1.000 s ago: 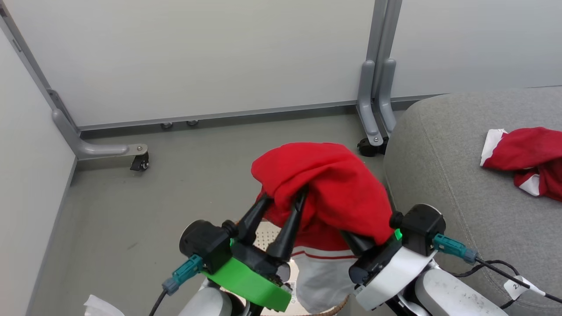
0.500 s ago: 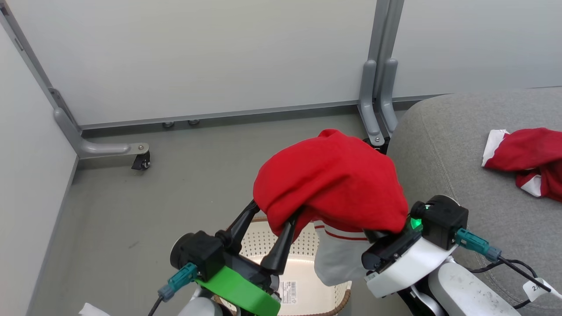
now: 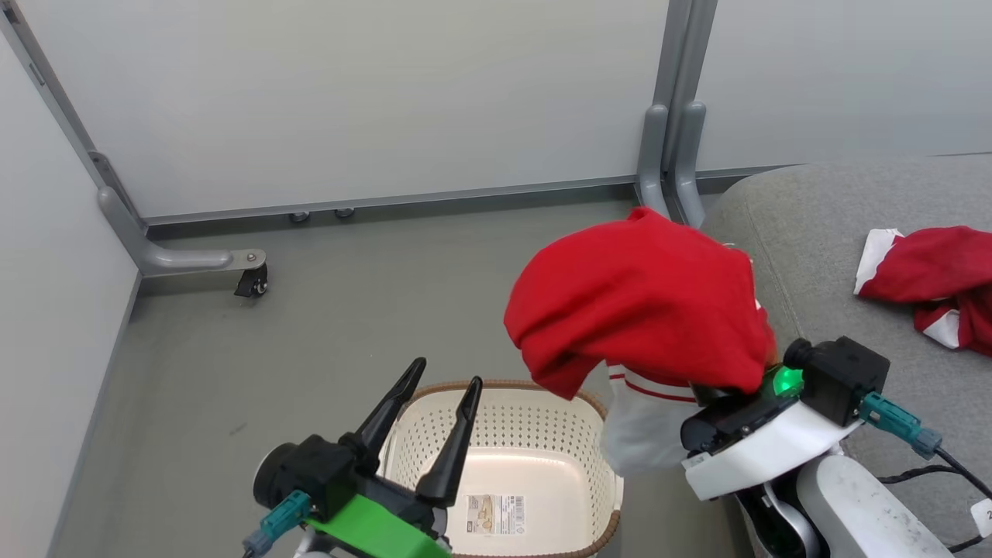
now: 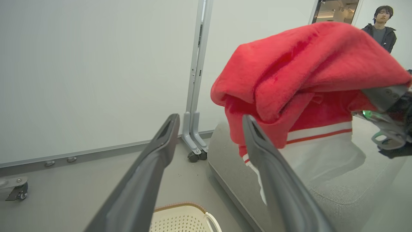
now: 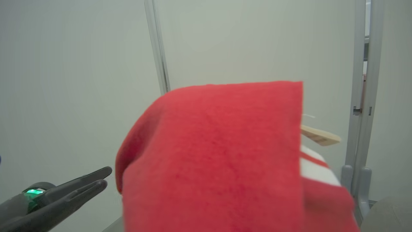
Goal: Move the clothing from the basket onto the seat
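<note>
Our right end effector [image 3: 725, 403] is closed, its fingers buried under the red garment [image 3: 643, 302]. The garment rides bunched over them, the red bulk on top and the white striped hem hanging on the near side. The cloth hides the contact itself, so we judge the grip to be on an inner fold. Our left end effector [image 3: 446, 373] has its fingers wide apart and empty, just left of the garment and clear of it, above the near-left part of the basket [image 3: 496, 385]. The basket sits on the floor [image 3: 310, 325], and in its visible bottom we see a sticker [image 3: 494, 513] and no cloth. The coming move turns on one relation: the seat [image 3: 837, 310] lies directly right of the carried garment, whose right edge overlaps the seat's rounded left corner in the head view. The right arm is plainly the one nearer the seat. Its pale forearm rises from the near right with the wrist tilted far-left, so we expect a rightward sweep over the cushion. A second garment [image 3: 930, 271] lies further right on the seat.
</note>
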Robot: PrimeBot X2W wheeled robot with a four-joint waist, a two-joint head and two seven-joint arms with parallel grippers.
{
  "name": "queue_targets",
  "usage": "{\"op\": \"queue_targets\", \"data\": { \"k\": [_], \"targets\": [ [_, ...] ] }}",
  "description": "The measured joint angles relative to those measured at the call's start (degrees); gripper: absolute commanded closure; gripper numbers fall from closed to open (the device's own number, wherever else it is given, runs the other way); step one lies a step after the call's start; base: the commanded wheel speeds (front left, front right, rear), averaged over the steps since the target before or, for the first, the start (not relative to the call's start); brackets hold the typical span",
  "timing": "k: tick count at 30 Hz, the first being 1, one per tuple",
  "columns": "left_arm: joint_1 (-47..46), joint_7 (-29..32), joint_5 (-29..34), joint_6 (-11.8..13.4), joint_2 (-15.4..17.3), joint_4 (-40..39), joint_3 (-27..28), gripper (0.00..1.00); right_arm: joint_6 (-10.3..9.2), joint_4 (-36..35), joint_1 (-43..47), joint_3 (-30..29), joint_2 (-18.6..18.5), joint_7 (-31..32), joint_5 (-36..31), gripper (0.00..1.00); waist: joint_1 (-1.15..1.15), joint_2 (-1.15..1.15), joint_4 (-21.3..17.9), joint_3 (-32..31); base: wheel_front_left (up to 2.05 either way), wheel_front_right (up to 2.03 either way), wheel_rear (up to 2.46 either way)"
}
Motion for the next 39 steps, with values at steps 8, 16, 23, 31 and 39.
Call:
{"op": "queue_targets", "data": {
  "k": [8,16,23,31,39],
  "targets": [
    [3.9,0.0,1.4,0.0,0.3,2.2,5.8,0.0,-0.01,-0.8,3.2,-5.8,0.6,0.0,-0.1,1.0,0.0,0.0,-0.1,0.0,0.0,0.0,0.0],
    [8.0,0.0,3.3,0.0,-1.5,5.5,11.6,0.0,-0.01,-1.2,7.0,-10.9,1.7,0.0,-1.0,1.0,0.0,0.0,-0.5,-0.4,0.0,0.0,0.0],
    [11.5,0.0,5.3,0.0,-3.6,7.8,17.3,0.0,-0.01,-0.4,9.7,-14.2,2.7,0.0,-2.2,1.0,0.0,0.0,-0.9,-0.8,0.0,0.0,0.0],
    [13.8,0.0,7.2,0.0,-4.9,9.9,20.2,0.0,-0.01,0.5,11.5,-16.9,3.9,0.0,-2.6,1.0,0.0,0.0,-1.2,-0.8,0.0,0.0,0.0],
    [14.6,0.0,7.5,0.0,-5.7,10.6,21.4,0.0,-0.01,1.0,11.6,-17.1,4.4,0.0,-2.7,1.0,0.0,0.0,-1.2,-0.6,0.0,0.0,0.0]
  ]
}}
